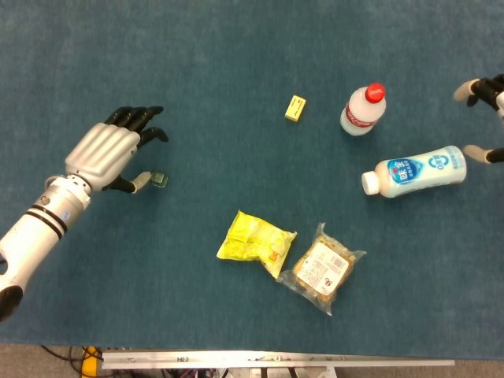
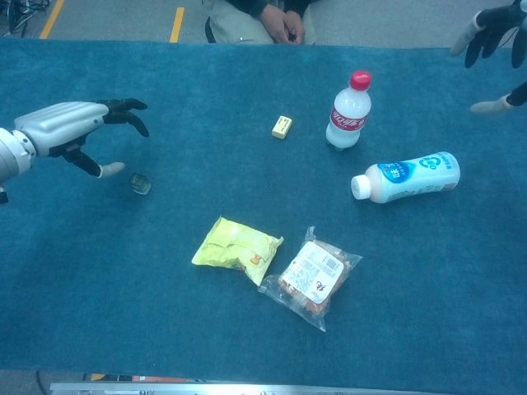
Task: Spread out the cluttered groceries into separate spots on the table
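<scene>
Groceries are lying scattered on the blue surface (image 1: 236, 79): your left hand (image 1: 106, 153) is hovering with fingers spread, holding nothing, beside a small wrapped sweet (image 1: 160, 180). Your right hand (image 2: 494, 33) is waiting empty too. The touching yellow packet (image 1: 253, 239) and clear snack bag (image 1: 323, 266) are looking light and crinkly; you are best pinching an edge.

Count on the tabletop (image 1: 236, 63): two bottles, one red-capped clear bottle (image 1: 362, 110) and one white milk bottle (image 1: 413, 172) lying down. Two snack bags, one yellow (image 1: 253, 240), one clear (image 1: 321, 268). One small yellow block (image 1: 294, 108), one small dark packet (image 1: 160, 180).
</scene>
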`<state>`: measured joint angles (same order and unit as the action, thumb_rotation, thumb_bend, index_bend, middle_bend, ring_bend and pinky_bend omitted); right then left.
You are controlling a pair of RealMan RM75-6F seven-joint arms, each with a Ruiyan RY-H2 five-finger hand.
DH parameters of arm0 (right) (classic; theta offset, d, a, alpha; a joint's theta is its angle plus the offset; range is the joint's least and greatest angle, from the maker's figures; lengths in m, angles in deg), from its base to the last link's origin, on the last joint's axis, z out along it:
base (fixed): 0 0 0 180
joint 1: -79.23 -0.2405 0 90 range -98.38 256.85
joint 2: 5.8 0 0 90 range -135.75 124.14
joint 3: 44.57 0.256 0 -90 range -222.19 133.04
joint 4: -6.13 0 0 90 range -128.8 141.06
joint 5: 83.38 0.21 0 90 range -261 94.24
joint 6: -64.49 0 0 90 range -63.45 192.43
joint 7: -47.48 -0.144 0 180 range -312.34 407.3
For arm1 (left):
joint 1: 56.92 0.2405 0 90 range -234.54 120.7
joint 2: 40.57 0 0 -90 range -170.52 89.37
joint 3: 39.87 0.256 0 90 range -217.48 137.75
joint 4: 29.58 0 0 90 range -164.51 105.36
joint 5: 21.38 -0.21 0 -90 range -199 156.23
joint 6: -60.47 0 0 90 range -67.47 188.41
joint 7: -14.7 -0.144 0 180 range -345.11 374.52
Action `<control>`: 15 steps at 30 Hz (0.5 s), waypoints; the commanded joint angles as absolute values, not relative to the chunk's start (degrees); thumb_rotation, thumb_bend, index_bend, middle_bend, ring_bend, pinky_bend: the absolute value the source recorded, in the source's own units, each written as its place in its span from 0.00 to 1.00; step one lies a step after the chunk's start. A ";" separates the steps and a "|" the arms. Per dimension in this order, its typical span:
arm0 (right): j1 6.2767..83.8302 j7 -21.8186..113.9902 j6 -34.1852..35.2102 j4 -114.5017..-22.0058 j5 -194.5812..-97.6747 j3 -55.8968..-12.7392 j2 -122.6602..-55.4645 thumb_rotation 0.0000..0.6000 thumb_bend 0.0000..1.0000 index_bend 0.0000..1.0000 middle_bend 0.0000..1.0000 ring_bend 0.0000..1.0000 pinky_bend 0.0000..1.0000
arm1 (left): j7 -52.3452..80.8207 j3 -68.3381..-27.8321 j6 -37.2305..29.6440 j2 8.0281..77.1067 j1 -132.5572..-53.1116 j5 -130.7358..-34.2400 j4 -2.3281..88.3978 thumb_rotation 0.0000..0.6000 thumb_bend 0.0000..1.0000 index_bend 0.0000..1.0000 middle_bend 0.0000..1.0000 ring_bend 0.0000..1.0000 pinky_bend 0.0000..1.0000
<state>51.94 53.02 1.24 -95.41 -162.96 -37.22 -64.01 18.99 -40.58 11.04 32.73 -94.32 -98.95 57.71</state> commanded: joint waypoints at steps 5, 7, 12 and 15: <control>50.00 57.67 2.99 -96.85 -160.84 -36.09 -64.25 1.00 0.00 0.34 0.41 0.33 0.50 | 19.07 -40.95 9.35 31.64 -93.37 -99.21 58.95 1.00 0.36 0.24 0.04 0.00 0.04; 49.06 59.22 4.29 -97.17 -159.45 -35.70 -64.31 1.00 0.00 0.31 0.39 0.31 0.46 | 19.05 -40.98 8.82 31.02 -93.08 -99.45 59.63 1.00 0.36 0.24 0.04 0.00 0.04; 45.30 64.00 8.45 -96.85 -154.20 -34.03 -65.63 1.00 0.00 0.24 0.34 0.25 0.42 | 18.87 -40.62 7.43 28.67 -92.10 -100.39 62.32 1.00 0.36 0.24 0.04 0.00 0.04; 42.84 67.02 10.19 -95.61 -150.90 -33.10 -67.72 1.00 0.00 0.22 0.32 0.23 0.40 | 18.60 -40.16 6.58 27.23 -91.38 -101.09 64.02 1.00 0.36 0.24 0.04 0.00 0.04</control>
